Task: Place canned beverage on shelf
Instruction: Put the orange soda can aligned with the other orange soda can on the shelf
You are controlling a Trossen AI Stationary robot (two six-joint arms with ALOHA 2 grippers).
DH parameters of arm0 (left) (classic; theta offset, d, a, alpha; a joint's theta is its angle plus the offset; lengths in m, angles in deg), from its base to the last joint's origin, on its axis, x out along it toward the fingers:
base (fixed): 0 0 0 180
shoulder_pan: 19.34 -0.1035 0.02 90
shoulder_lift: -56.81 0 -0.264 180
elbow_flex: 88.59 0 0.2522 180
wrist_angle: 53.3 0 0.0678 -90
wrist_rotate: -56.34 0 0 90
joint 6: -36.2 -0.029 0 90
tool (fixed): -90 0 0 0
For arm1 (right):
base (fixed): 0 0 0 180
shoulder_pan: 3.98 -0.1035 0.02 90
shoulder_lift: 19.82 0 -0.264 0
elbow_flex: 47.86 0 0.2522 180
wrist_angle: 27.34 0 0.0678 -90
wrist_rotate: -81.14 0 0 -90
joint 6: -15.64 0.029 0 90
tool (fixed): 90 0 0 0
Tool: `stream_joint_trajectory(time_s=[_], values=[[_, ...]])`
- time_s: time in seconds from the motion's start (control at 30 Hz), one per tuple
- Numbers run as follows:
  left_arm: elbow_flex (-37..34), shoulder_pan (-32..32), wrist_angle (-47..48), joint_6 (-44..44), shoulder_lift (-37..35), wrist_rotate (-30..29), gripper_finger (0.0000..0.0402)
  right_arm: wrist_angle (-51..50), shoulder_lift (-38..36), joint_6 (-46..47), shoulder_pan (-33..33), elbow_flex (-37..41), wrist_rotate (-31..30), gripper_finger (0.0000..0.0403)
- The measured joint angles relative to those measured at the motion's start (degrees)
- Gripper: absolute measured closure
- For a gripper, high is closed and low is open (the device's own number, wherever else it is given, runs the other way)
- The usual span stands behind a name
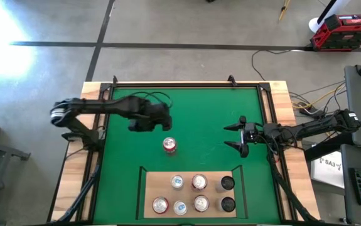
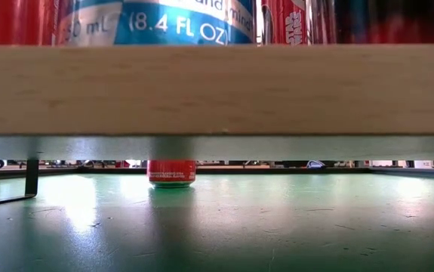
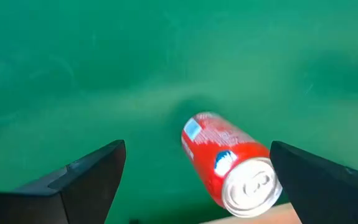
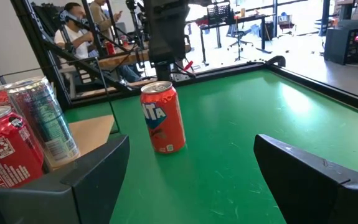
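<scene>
A red can [image 1: 169, 145] stands upright on its base on the green mat, just beyond the shelf's far edge. It also shows in the low view [image 2: 171, 172], the left wrist view [image 3: 228, 165] and the right wrist view [image 4: 163, 118]. The shelf [image 1: 152, 185], a pale wood board with a thin black rail, lies at the mat's near side and carries several cans. My left gripper [image 1: 150, 120] [image 3: 197, 149] is open, above and a little to the far left of the red can. My right gripper [image 1: 240, 135] [image 4: 191, 143] is open and raised, to the can's right.
Red, blue-white and dark cans [image 1: 199, 182] stand on the shelf, two of them close to my right gripper [image 4: 35, 124]. In the low view the shelf board [image 2: 217, 91] spans the picture on thin black legs [image 2: 32, 175]. People sit beyond the table [image 4: 82, 25].
</scene>
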Motion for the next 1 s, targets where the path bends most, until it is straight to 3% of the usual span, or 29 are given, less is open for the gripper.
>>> stream_joint_trajectory(time_s=[0.2, 0.73, 1.0], values=[[8.5, 1.0, 4.1, 0.6, 8.1, 2.3, 0.0019, 0.0, 0.0, 0.0, 0.0, 0.0, 0.0, 0.0067], [19.8, 6.5, 5.7, 3.3, 22.1, 3.8, 0.0017, 0.0, 0.0, 0.0, 0.0, 0.0, 0.0, 0.0067], [21.4, 6.5, 7.5, 6.6, 24.5, 4.9, 0.0017, 0.0, 0.0, 0.0, 0.0, 0.0, 0.0, 0.0067]])
